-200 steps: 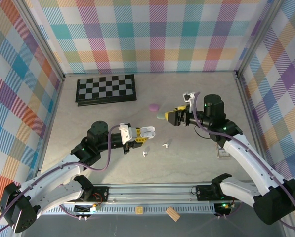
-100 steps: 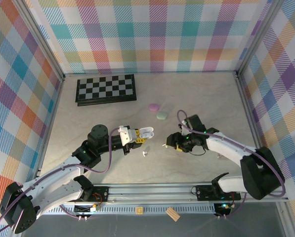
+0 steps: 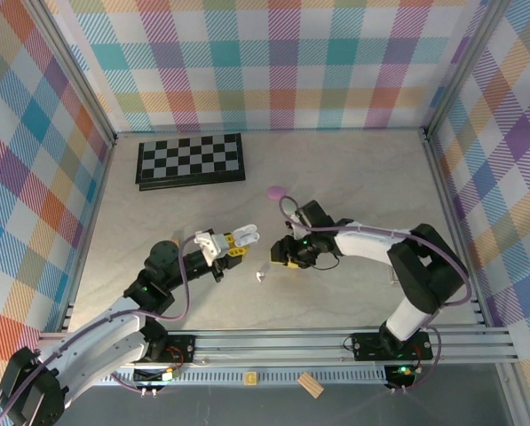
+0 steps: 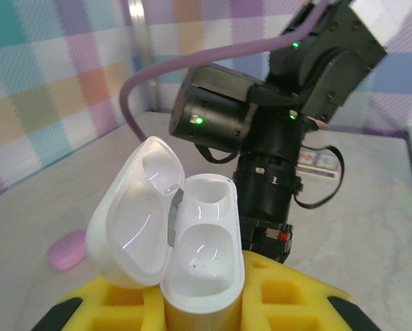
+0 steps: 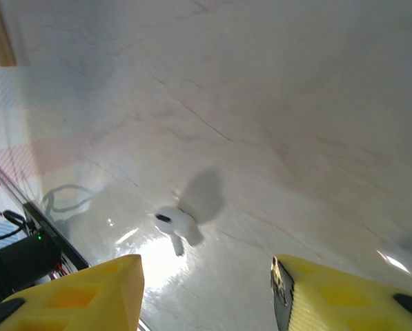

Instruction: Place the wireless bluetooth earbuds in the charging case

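The white earbud [image 3: 260, 277] [image 5: 177, 224] lies on the table [image 3: 353, 177], well to the near side of the folded chessboard [image 3: 190, 160] and past its right-hand end. It is close to the right gripper [image 3: 282, 255] [image 5: 206, 270]. In the right wrist view the earbud sits just ahead of the two yellow fingertips [image 5: 126, 270], about level with the gap between them but outside it, its stem pointing toward the gripper. The right jaws stand apart with only bare tabletop between them and touch nothing. The left gripper [image 3: 236, 238] [image 4: 202, 303] is closed on the base of the white charging case [image 3: 247, 234] [image 4: 192, 255]. It holds the case off the table, nearer than the chessboard's right-hand end and just beside the right gripper. The case's lid is swung open to one side, and both wells show empty in the left wrist view. Bare marbled tabletop lies on every side of the earbud. The nearest edge is the metal rail [image 3: 273, 342] along the near side, farther from the chessboard than the earbud is. A purple pebble-shaped case [image 3: 276, 192] [image 4: 66, 249] rests just off the chessboard's right-hand end. The right arm stretches past it, and the plaid walls [image 3: 273, 62] stand well apart from both grippers.
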